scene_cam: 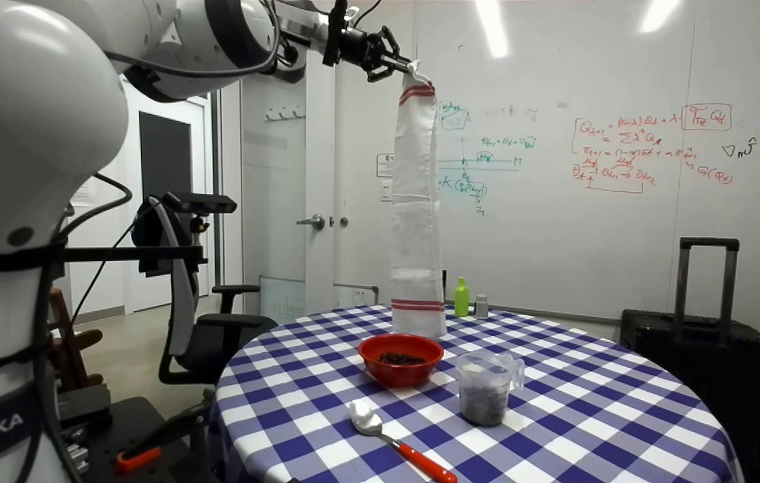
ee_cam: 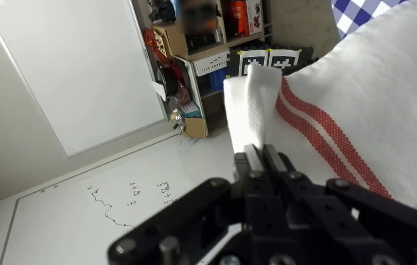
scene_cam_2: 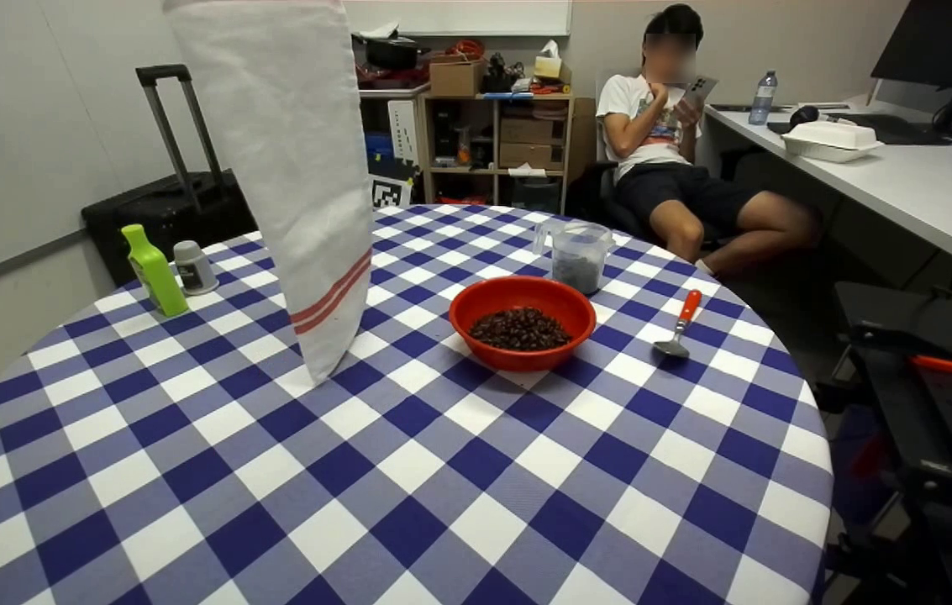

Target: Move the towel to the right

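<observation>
The towel (scene_cam: pixel 414 201) is a long narrow white cloth with red stripes near both ends. It hangs nearly straight down from my gripper (scene_cam: pixel 409 65), which is shut on its upper end high above the table. In an exterior view its lower part (scene_cam_2: pixel 299 143) hangs beside the red bowl, its tip at or just above the tablecloth; I cannot tell if it touches. The gripper is out of that view. In the wrist view the gripper (ee_cam: pixel 261 152) pinches a white fold, and the towel (ee_cam: pixel 396 92) drapes off to the right with its red stripes showing.
A red bowl (scene_cam: pixel 401 372) of dark beans, a clear measuring cup (scene_cam: pixel 485 392) and a red-handled spoon (scene_cam: pixel 396 439) are on the checked tablecloth (scene_cam_2: pixel 408 462). A green bottle (scene_cam_2: pixel 155 270) and a grey-white shaker (scene_cam_2: pixel 195 267) stand near the table edge. A person (scene_cam_2: pixel 660 134) sits beyond.
</observation>
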`<control>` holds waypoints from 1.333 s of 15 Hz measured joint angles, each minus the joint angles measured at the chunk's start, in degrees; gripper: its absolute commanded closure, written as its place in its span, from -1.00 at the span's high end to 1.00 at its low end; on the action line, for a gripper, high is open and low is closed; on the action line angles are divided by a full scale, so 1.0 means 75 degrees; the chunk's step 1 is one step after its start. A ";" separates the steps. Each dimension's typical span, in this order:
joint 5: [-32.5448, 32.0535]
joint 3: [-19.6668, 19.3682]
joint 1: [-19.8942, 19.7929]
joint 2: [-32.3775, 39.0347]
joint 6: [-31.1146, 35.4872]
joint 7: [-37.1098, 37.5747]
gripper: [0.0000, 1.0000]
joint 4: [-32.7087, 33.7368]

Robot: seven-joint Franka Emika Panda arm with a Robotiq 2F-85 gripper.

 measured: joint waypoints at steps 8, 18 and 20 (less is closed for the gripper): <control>-0.0040 0.0187 -0.0289 0.0032 0.0021 0.0001 -0.93 -0.0102; -0.0040 0.0488 -0.0282 0.0052 0.0167 0.0221 -0.93 -0.0215; -0.0040 0.0524 -0.0275 0.0035 0.0167 0.0428 -0.93 -0.0202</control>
